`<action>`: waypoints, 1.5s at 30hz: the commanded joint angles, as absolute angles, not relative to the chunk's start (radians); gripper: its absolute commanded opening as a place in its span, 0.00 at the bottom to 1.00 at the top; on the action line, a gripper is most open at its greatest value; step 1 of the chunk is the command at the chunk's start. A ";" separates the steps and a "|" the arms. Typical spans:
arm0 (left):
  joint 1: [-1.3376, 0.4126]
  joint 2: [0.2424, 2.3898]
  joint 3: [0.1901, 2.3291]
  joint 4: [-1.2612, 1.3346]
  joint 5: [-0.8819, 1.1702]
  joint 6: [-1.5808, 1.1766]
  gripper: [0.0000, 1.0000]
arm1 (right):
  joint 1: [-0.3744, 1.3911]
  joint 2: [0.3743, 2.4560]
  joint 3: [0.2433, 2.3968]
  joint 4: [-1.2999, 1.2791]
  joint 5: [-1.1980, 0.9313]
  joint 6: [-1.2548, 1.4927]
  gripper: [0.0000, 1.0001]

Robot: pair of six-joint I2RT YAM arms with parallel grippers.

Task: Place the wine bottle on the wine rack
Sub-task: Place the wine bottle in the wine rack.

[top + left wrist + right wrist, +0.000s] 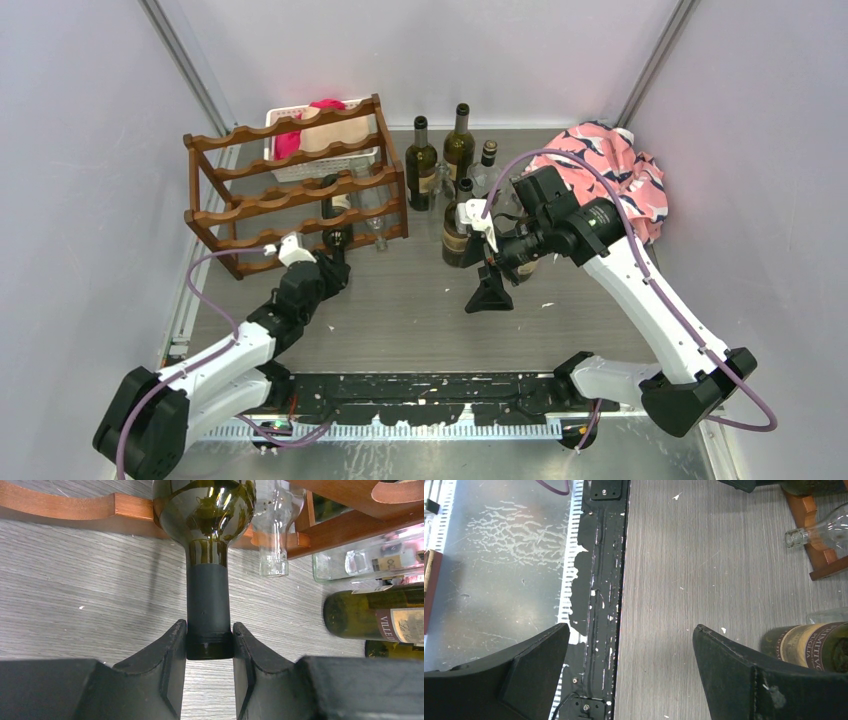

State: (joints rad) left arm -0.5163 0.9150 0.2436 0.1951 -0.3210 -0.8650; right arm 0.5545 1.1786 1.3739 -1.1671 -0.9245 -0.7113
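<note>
One wine rack (290, 165) stands far left on the table (420, 320), dark reddish-brown wood with wavy rails stacked in tiers. One white slotted basket (277, 120) sits just behind it, with a pink cloth (325, 106) in it.

Two bottles lie in the rack, low down, with their necks pointing to the near side. The left one is the wine bottle (335, 215). The one just to its right is a clear bottle (373, 215).

The wine bottle (207, 510) is glossy dark green glass with a rounded shoulder. It has a matte grey sleeve on the neck, a black lip, and a pale label (seen only from above). Its shoulder rests at the rack's near rail (75, 507), and the neck sticks out over the table.

The left gripper (335, 268) has that neck. Its two black fingers (170, 645) are closed narrow, pressing the lip from either side.

In the middle of the table there are at least five standing bottles (the right arm hides part of the group). Most are dark; one sits at (420, 165).

The right gripper (631, 630) is spread wide and holds nothing. It hangs over the table near the group, and a labelled dark bottle (809, 645) is just beside one finger.

Far right lies one pink patterned cloth (625, 170).
</note>
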 commanded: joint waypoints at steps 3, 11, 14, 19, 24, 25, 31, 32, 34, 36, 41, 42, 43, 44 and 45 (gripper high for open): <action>-0.514 0.918 0.202 0.275 -0.285 -0.924 0.02 | 0.564 1.176 1.376 -1.150 -0.933 -0.729 0.98; -0.527 1.031 0.186 0.399 -0.257 -0.960 0.00 | 0.565 1.173 1.374 -1.152 -0.928 -0.733 0.98; -0.552 1.041 0.196 0.392 -0.303 -0.959 0.00 | 0.566 1.173 1.376 -1.155 -0.925 -0.736 0.98; -0.551 1.078 0.224 0.406 -0.358 -0.929 0.00 | 0.567 1.173 1.375 -1.155 -0.925 -0.738 0.98; -0.549 1.122 0.256 0.431 -0.373 -0.893 0.00 | 0.567 1.174 1.374 -1.158 -0.923 -0.739 0.98; -0.546 1.132 0.260 0.436 -0.373 -0.889 0.00 | 0.566 1.174 1.374 -1.158 -0.923 -0.740 0.98; -0.514 1.140 0.273 0.448 -0.371 -0.863 0.00 | 0.568 1.179 1.374 -1.161 -0.923 -0.744 0.98; -0.508 1.142 0.277 0.448 -0.368 -0.856 0.00 | 0.569 1.179 1.375 -1.161 -0.923 -0.744 0.98; -0.493 1.150 0.287 0.448 -0.359 -0.843 0.00 | 0.569 1.179 1.373 -1.163 -0.923 -0.745 0.98; -0.482 1.165 0.298 0.451 -0.346 -0.835 0.00 | 0.570 1.179 1.374 -1.163 -0.923 -0.747 0.98; -0.474 1.221 0.312 0.486 -0.322 -0.839 0.00 | 0.569 1.178 1.374 -1.166 -0.923 -0.750 0.98; -0.474 1.231 0.315 0.493 -0.318 -0.840 0.00 | 0.570 1.179 1.373 -1.166 -0.923 -0.750 0.98; -0.474 1.238 0.319 0.498 -0.315 -0.842 0.00 | 0.570 1.178 1.374 -1.167 -0.924 -0.751 0.98; -0.474 1.242 0.323 0.501 -0.314 -0.843 0.00 | 0.569 1.178 1.374 -1.167 -0.923 -0.752 0.98; -0.474 1.244 0.324 0.501 -0.318 -0.844 0.00 | 0.570 1.178 1.374 -1.169 -0.923 -0.753 0.98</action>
State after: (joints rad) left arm -0.4820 1.2312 0.2840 0.4305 -0.3195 -0.8551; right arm 0.5636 1.1790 1.3647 -1.1728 -0.9104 -0.7361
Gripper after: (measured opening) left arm 0.347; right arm 0.983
